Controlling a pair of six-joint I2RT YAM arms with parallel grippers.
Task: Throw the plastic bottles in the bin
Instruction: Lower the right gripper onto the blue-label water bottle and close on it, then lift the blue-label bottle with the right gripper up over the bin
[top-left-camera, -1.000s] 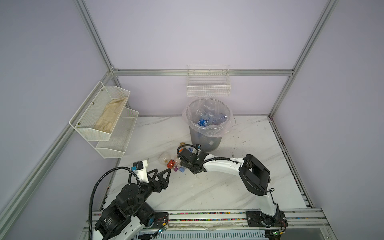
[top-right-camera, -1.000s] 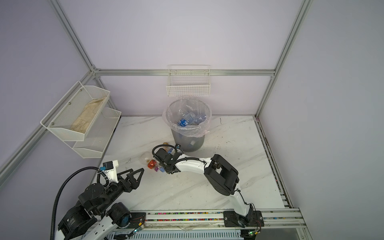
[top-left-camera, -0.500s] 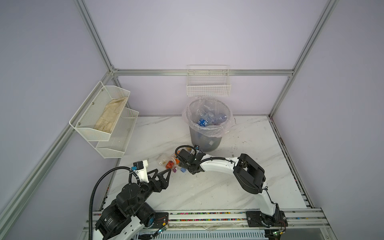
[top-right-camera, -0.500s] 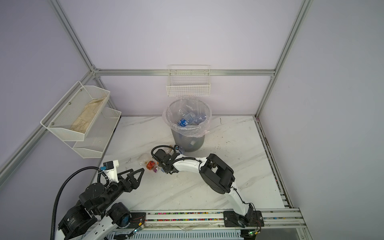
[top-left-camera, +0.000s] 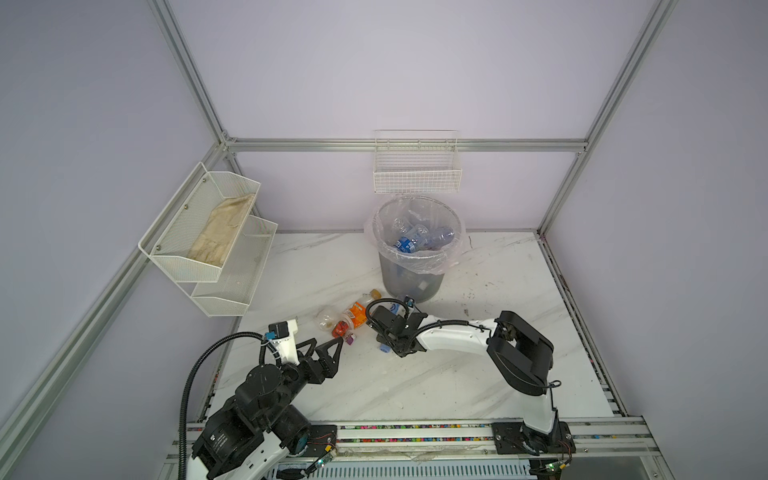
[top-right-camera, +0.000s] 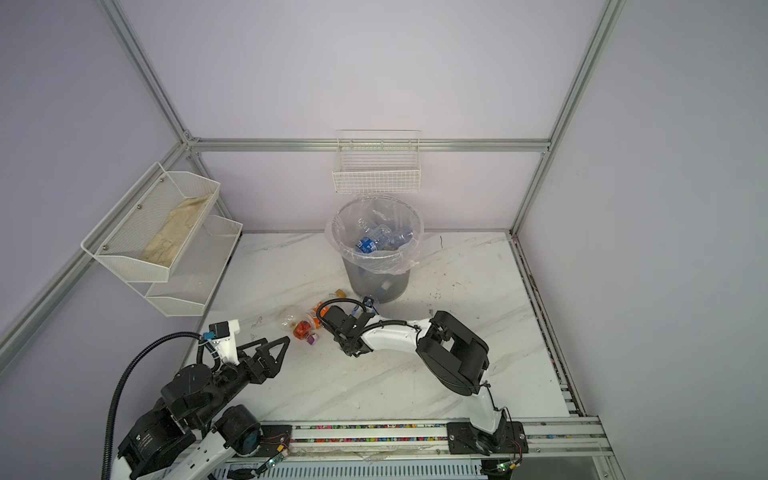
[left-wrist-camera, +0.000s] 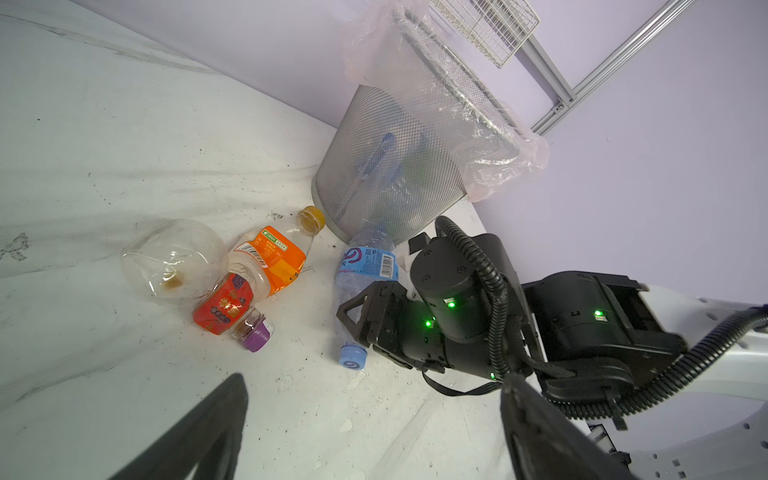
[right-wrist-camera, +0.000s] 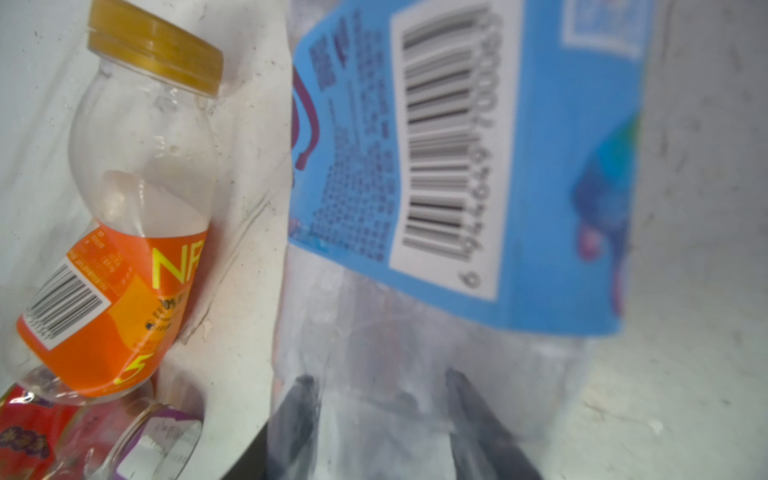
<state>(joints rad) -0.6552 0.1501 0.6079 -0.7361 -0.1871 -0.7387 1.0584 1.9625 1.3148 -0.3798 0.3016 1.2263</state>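
Blue-labelled clear plastic bottle (left-wrist-camera: 368, 266) lies on the counter (left-wrist-camera: 104, 124) by the grey mesh bin (left-wrist-camera: 395, 166), half-closed right fingers (right-wrist-camera: 469, 407) straddling it, grip unconfirmed, left fingers (left-wrist-camera: 199, 432) wide, empty: seemingly the grasping step, next a lift over the rim.

Lilac walls (top-left-camera: 415, 62) and aluminium frame rails (top-left-camera: 407, 145) are enclosing a white marbled tabletop (top-left-camera: 374, 386); a wire basket (top-left-camera: 417, 180) is hanging upper centre, and a two-tier mesh shelf (top-left-camera: 187, 268) holding beige cloth (top-left-camera: 220, 232) is hanging at left.

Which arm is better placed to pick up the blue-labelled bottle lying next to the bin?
The right arm: its jaws straddle the blue-labelled bottle by the bin. The left arm sits farther back, jaws open and empty.
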